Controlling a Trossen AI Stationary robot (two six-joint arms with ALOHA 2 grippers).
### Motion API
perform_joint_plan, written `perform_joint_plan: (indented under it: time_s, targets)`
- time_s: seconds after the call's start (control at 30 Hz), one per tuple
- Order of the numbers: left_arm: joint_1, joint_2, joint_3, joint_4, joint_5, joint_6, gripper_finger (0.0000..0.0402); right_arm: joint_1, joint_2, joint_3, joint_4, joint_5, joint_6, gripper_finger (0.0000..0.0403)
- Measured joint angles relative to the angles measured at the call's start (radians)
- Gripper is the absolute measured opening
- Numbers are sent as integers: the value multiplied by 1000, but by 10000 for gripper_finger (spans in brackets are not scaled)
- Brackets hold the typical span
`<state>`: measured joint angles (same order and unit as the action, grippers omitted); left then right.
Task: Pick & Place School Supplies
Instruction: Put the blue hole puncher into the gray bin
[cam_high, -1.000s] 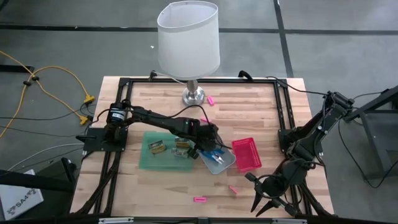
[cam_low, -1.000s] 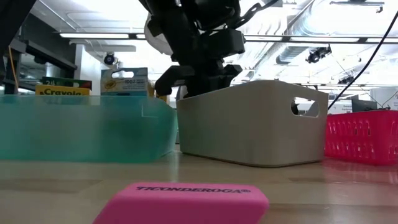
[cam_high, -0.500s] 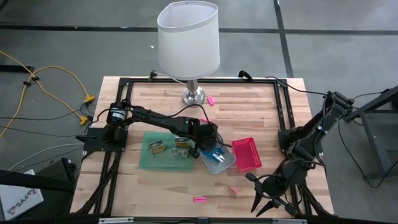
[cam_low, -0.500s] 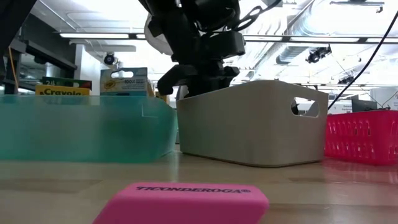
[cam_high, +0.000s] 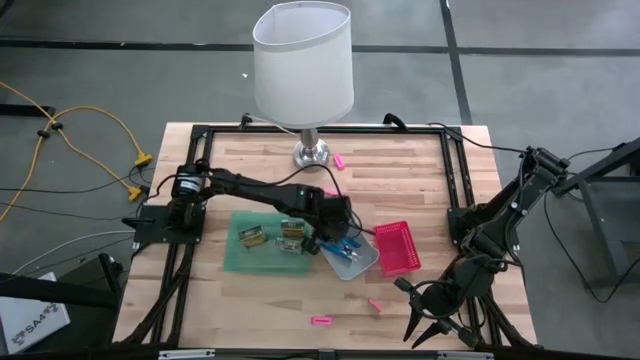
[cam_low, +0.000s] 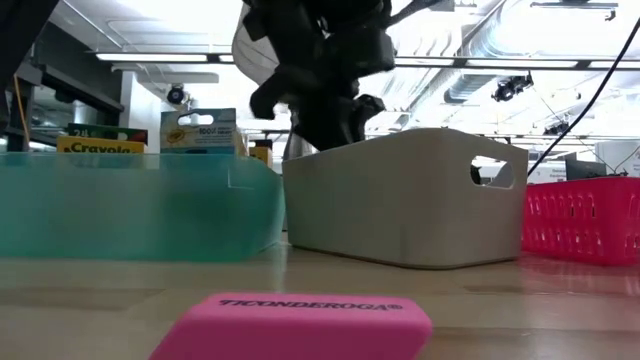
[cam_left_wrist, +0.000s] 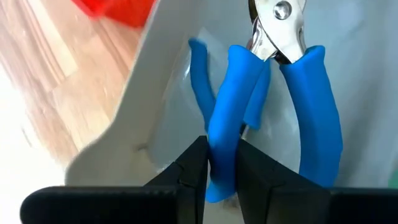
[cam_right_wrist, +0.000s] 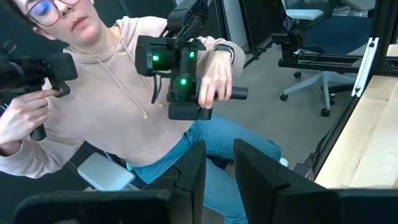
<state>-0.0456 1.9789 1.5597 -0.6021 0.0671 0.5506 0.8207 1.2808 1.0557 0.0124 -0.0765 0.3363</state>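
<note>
The wooden table (cam_high: 400, 180) carries a white-shaded lamp (cam_high: 303, 62) at its far edge. Nearer the middle, 3 trays sit side by side: a green tray (cam_high: 262, 262), a grey tray (cam_high: 366, 262) touching it, and a pink tray (cam_high: 397, 247) just beside the grey one.

In the green tray stand 3 yellow-green packs (cam_high: 251, 235); in the low view the one at the far left of the picture reads "Crayola" (cam_low: 100, 146), and a grey-green box next to it carries a crayon logo and "100" (cam_low: 201, 130), the rest too small to read.

The left tool (cam_high: 338, 240) hangs over the grey tray, its fingers clamped on 1 blue handle of a pair of blue-handled pliers (cam_left_wrist: 292, 93). The left wrist view shows that handle pinched between the 2 dark fingers (cam_left_wrist: 193, 168), with a second blue-handled tool (cam_left_wrist: 200, 81) lying beside it inside the tray.

The right tool (cam_high: 432, 322) waits off the table's near right corner, its fingers slightly apart and holding nothing. Its wrist view shows a person in a beige hoodie (cam_right_wrist: 118, 99) gripping control handles.

A pink eraser (cam_low: 300, 322) printed "TICONDEROGA" lies on the table close to the low camera. Further pink erasers lie near the front edge (cam_high: 320, 320) and beside the lamp base (cam_high: 340, 158).
</note>
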Motion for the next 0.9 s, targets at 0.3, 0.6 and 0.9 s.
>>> perform_joint_plan:
  time_s: [0.3, 0.6, 0.9]
  targets:
    - [6, -1, 4, -8, 34, -59, 61, 0, 0, 0, 0, 0, 0, 73]
    - [3, -1, 4, -4, -22, -59, 61, 0, 0, 0, 0, 0, 0, 73]
    - [-25, -1, 4, 13, -40, -1, 61, 2, 0, 0, 0, 0, 0, 73]
